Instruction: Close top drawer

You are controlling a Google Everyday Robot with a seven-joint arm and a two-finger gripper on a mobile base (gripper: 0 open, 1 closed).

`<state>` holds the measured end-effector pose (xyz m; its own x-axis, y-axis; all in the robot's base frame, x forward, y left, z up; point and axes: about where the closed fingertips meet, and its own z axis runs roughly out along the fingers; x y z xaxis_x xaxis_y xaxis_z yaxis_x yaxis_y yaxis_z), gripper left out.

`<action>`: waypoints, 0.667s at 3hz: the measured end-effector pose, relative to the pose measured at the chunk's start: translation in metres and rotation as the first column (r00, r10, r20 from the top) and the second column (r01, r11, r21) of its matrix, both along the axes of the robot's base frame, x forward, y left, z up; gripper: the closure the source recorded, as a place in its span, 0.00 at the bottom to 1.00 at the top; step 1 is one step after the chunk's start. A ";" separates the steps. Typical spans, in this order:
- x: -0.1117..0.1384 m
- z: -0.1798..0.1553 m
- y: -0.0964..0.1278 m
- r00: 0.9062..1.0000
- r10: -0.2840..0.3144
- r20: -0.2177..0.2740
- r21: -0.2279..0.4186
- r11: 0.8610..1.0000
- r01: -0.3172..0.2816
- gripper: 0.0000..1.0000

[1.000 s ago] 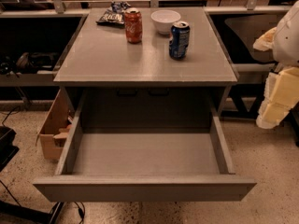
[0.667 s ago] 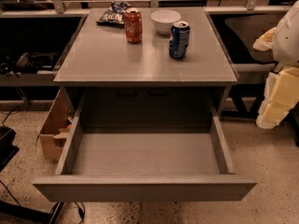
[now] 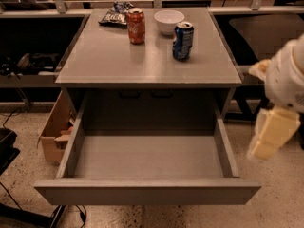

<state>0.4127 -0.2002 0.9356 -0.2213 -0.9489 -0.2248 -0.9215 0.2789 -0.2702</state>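
The top drawer (image 3: 147, 191) is a wide matte-grey drawer with a plain front panel. It stands pulled far out of the grey cabinet (image 3: 147, 61), and its deep grey tray (image 3: 147, 156) is empty. My gripper (image 3: 271, 133) is a cream-white shape at the right edge of the camera view. It hangs in the air just right of the drawer's right wall and does not touch it.
On the cabinet top stand a red can (image 3: 137, 26), a white bowl (image 3: 168, 21), a blue can (image 3: 183, 41) and a dark snack bag (image 3: 114, 14). A cardboard box (image 3: 53, 134) sits on the floor left of the drawer. Dark shelving flanks both sides.
My arm at the right has shifted down and a little left, nearer the drawer's right side. The drawer and the things on the cabinet top have not moved.
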 end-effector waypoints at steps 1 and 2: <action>-0.032 -0.027 0.003 0.997 -0.050 0.065 0.003 0.999 0.050 0.18; -0.067 -0.066 0.008 0.992 -0.097 0.081 -0.023 0.995 0.099 0.41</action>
<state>0.3456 -0.1917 0.8694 -0.2958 -0.9296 -0.2200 -0.8654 0.3583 -0.3505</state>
